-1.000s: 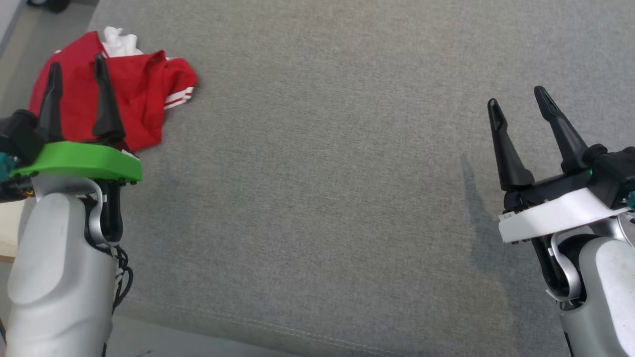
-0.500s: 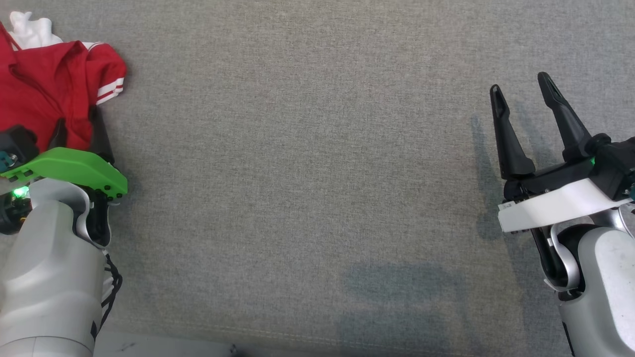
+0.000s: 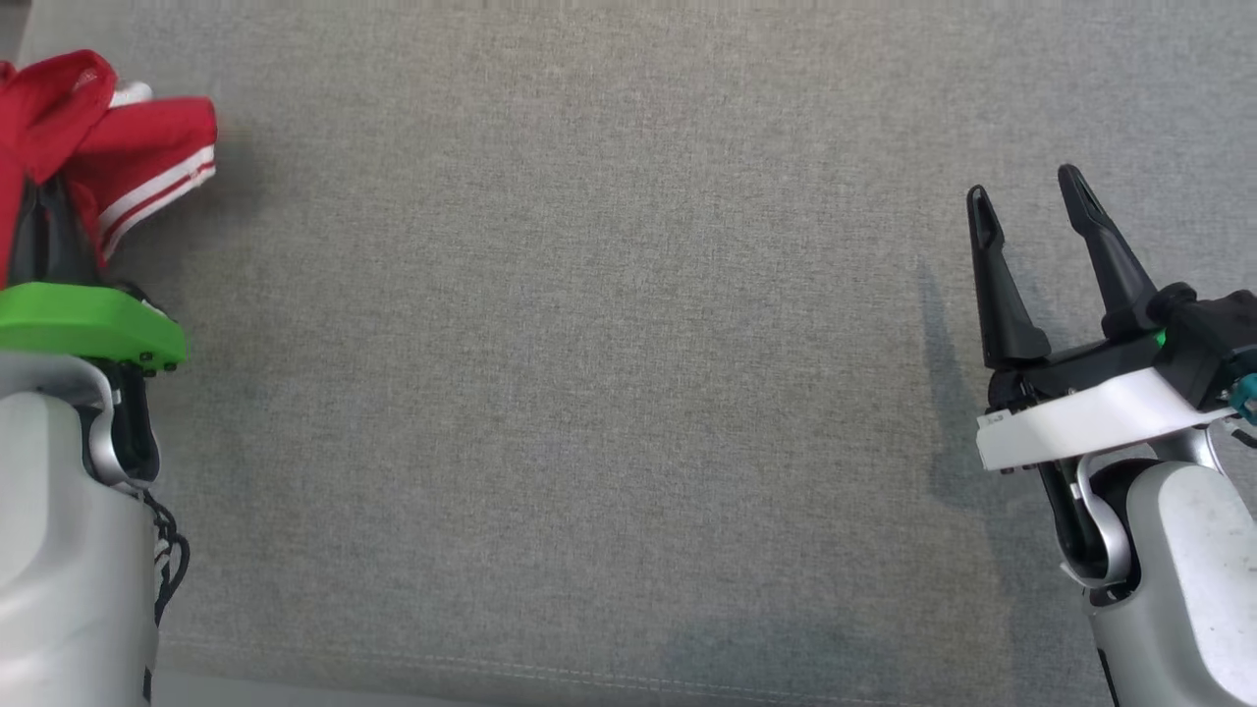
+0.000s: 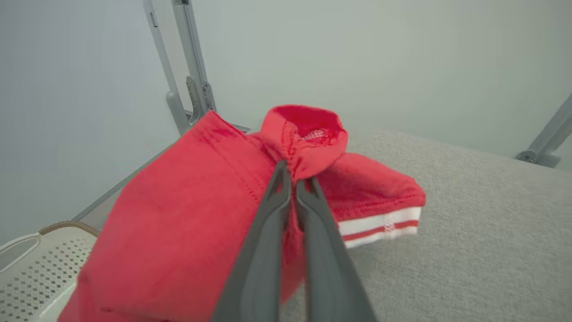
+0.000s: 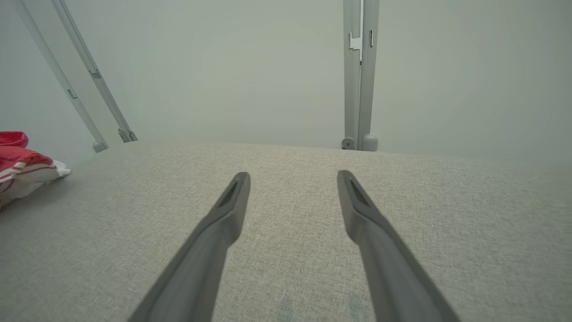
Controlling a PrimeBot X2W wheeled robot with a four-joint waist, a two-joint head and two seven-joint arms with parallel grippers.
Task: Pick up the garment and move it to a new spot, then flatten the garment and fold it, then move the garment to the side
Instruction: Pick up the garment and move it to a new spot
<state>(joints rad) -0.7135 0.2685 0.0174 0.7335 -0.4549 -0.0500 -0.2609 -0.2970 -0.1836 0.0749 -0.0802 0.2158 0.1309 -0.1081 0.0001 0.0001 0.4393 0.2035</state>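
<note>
The garment (image 3: 118,162) is red with white stripes on a sleeve cuff and is bunched at the far left of the grey cloth table (image 3: 628,344). My left gripper (image 4: 293,175) is shut on a fold of the garment (image 4: 187,214), which drapes over its fingers. In the head view the left gripper (image 3: 44,201) has its fingertips hidden under the red cloth. My right gripper (image 3: 1026,191) stands open over bare cloth at the right, holding nothing. The right wrist view shows the right gripper (image 5: 292,176) open and the garment (image 5: 22,167) far to the left.
A pale perforated basket (image 4: 31,268) sits beyond the table's left edge. Grey metal frame posts (image 5: 359,76) rise behind the table's far edge before a plain wall. The table's front seam (image 3: 491,668) runs close to my body.
My left gripper has closed on the garment. The head camera has shifted, so the garment now sits at the far left edge. The right gripper stays open.
</note>
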